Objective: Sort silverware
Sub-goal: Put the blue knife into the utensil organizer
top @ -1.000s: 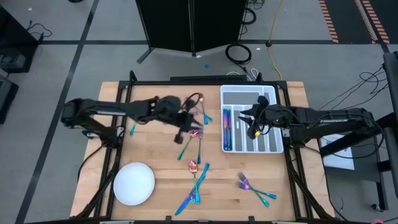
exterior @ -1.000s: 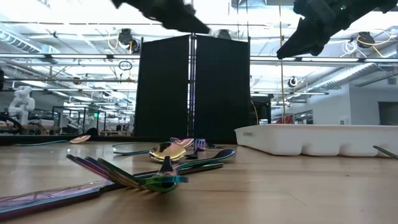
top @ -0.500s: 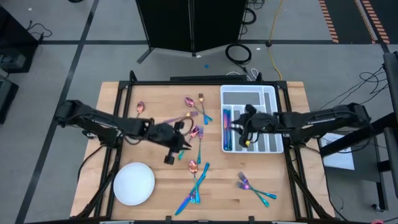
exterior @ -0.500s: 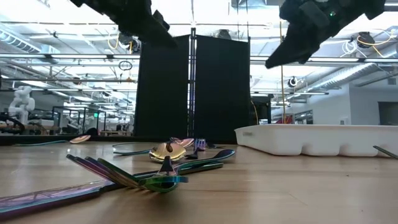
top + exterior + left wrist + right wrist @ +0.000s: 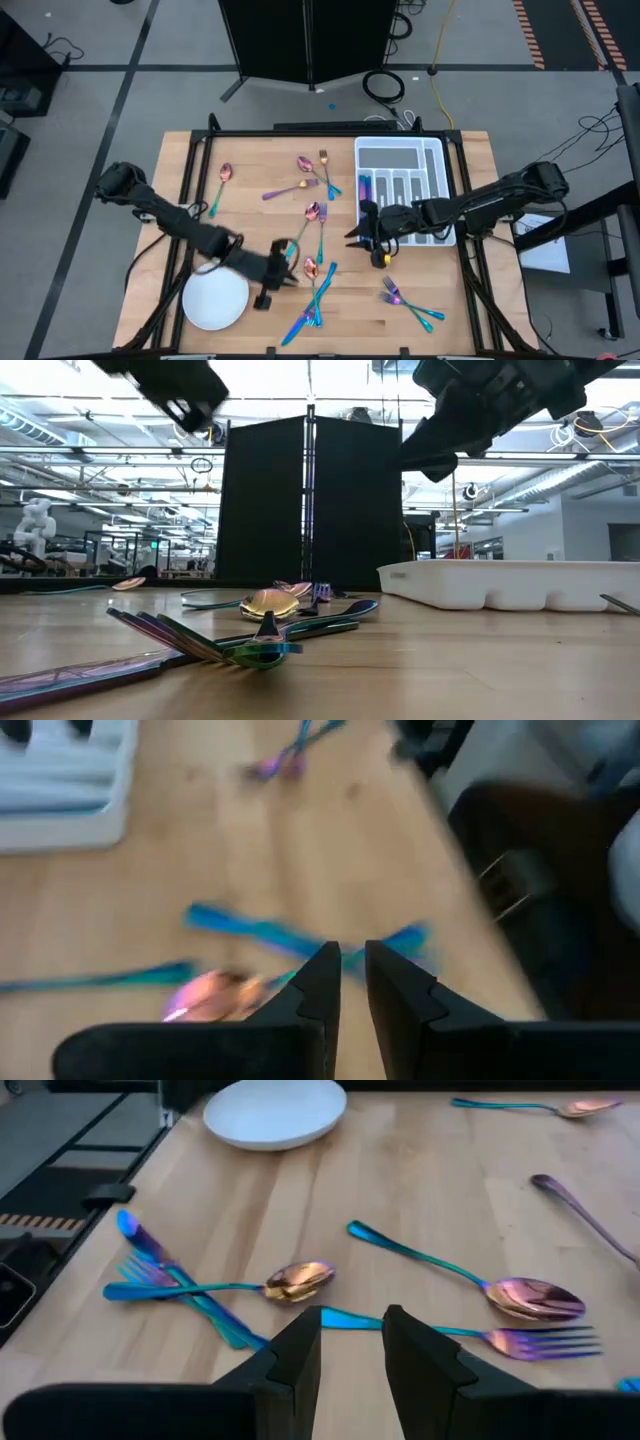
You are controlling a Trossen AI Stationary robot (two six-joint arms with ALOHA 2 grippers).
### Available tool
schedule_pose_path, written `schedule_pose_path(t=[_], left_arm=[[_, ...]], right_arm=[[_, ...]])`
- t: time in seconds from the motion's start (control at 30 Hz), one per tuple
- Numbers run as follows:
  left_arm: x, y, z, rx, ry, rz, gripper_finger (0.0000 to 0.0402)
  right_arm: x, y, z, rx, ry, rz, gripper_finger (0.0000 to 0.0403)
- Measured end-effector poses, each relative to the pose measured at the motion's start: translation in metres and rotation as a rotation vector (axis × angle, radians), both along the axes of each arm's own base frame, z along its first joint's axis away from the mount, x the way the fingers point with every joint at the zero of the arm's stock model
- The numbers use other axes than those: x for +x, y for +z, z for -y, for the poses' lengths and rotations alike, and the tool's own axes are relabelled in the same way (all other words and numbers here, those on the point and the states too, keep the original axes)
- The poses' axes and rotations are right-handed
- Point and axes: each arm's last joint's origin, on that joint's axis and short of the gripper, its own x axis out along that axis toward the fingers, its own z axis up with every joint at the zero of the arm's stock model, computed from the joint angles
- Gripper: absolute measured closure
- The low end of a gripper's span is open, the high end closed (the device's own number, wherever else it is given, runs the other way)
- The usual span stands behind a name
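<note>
The silverware lies loose on the wooden table: spoons and forks near the far middle [image 5: 305, 165], a spoon [image 5: 225, 172] at the far left, a crossed heap [image 5: 315, 298] near the front edge, and forks [image 5: 400, 298] to its right. A few pieces lie in the white divided tray's [image 5: 430, 200] left slot [image 5: 365, 190]. My left gripper [image 5: 285, 280] [image 5: 352, 960] hovers right of the round white plate [image 5: 215, 295], empty, with a narrow gap between its fingers. My right gripper [image 5: 352, 234] [image 5: 352, 1325] hovers left of the tray, open and empty, to the right of a fork [image 5: 540, 1342] and spoon [image 5: 300, 1280].
The plate sits at the table's near left corner; the tray stands against the right edge, toward the far side. Bare wood shows between the tray and the near-right forks. Both arms reach in low across the table's middle.
My left gripper has swung from the far-middle pile toward the near edge, ending beside the plate. My right gripper has drawn out from above the tray toward the table's left and now hangs over the wood beside the tray. No silverware has moved.
</note>
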Motion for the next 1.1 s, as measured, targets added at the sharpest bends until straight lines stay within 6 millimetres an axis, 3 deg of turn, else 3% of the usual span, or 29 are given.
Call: schedule_pose_path(t=[0.2, 0.43, 0.63, 1.1], left_arm=[[0.002, -0.025, 0.048, -0.111, -0.017, -0.004, 0.0350], [0.024, -0.052, 0.075, -0.134, -0.045, -0.093, 0.0350], [0.028, -0.069, 0.080, -0.166, -0.081, -0.181, 0.0350], [0.024, -0.081, 0.074, -0.101, -0.071, -0.265, 0.0350]], right_arm=[[0.008, 0.006, -0.005, -0.014, 0.027, 0.018, 0.0307], [0.011, 0.018, -0.006, -0.025, 0.035, 0.059, 0.0307], [0.013, 0.024, -0.006, -0.055, 0.051, 0.084, 0.0307], [0.013, 0.024, -0.006, -0.081, 0.064, 0.087, 0.0307]])
